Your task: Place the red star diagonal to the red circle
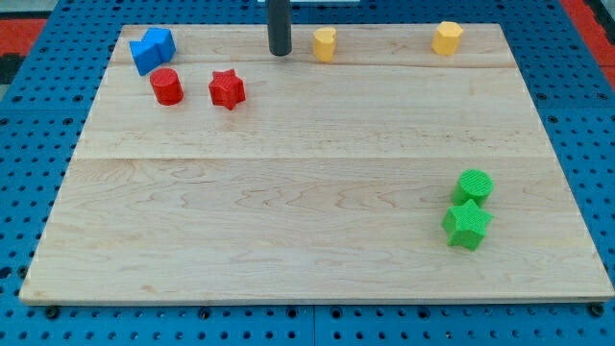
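Observation:
The red star [227, 88] lies near the view's top left on the wooden board [288, 211]. The red circle [166, 86] stands just to its left, at about the same height, with a small gap between them. My tip [280, 52] is at the view's top, up and to the right of the red star, apart from it, and left of a yellow block [325, 43].
Two blue blocks [152, 48] touch each other at the top left corner, just above the red circle. A second yellow block [447, 37] sits at the top right. A green circle [473, 185] and a green star [467, 224] sit together at the lower right.

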Tool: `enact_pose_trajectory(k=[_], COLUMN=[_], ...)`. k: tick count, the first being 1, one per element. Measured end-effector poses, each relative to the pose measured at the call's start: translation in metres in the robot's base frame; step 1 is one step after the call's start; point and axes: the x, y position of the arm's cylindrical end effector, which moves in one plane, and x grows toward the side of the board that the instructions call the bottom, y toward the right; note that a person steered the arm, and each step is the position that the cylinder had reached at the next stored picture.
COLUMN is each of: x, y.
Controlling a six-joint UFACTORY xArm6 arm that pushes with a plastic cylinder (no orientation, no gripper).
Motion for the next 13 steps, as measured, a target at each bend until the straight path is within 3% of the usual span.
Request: enact_pose_trajectory(k=[1,2,4,6,8,9,10,11,12,13], x=[-0.008,-0.004,0.057,0.025,0.029,0.084,0.161,0.127,0.095,0.134], y=[0.104,0.13,0.074,0.026,-0.048,-0.124,-0.096,-0.126,-0.106,-0.089])
